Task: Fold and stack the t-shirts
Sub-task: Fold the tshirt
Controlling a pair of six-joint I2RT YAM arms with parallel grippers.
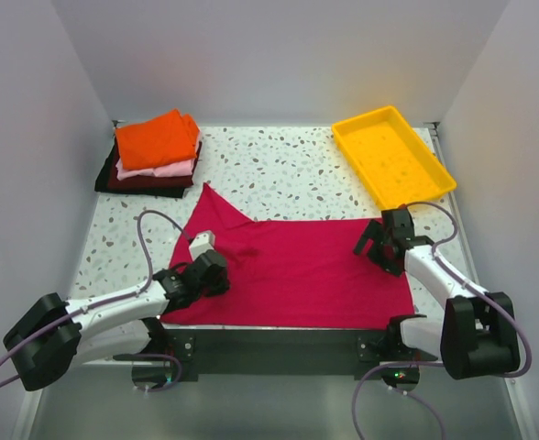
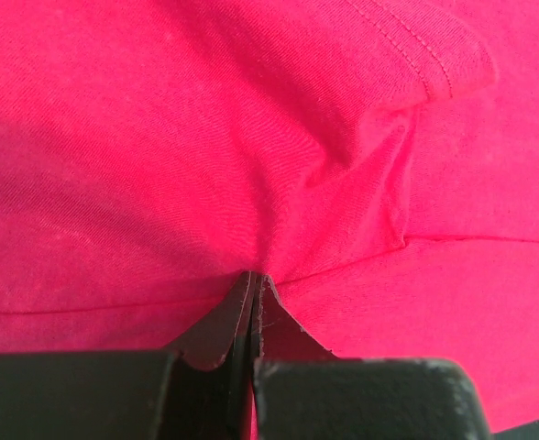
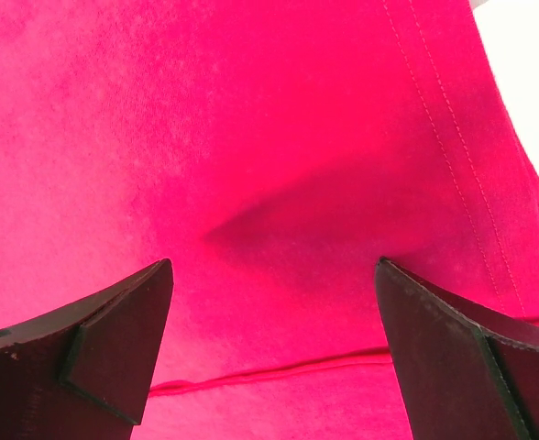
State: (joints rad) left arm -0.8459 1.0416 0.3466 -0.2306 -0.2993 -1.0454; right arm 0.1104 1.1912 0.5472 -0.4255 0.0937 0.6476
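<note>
The crimson-magenta t-shirt (image 1: 306,266) lies spread on the table in front of the arms, one sleeve pointing to the far left. My left gripper (image 1: 222,273) sits on its left part, shut on a pinch of the cloth (image 2: 279,229), which puckers toward the fingertips (image 2: 268,291). My right gripper (image 1: 376,246) is open over the shirt's right edge, its fingers (image 3: 132,312) spread above flat cloth (image 3: 279,183) with a hem seam between them. A stack of folded shirts stands at the far left: orange (image 1: 156,139) on top, pale pink (image 1: 176,169) and dark maroon (image 1: 141,181) below.
A yellow plastic tray (image 1: 393,156) stands at the far right, close behind the right gripper. White walls enclose the speckled table (image 1: 279,170) on three sides. A black bar (image 1: 279,344) runs along the near edge between the arm bases.
</note>
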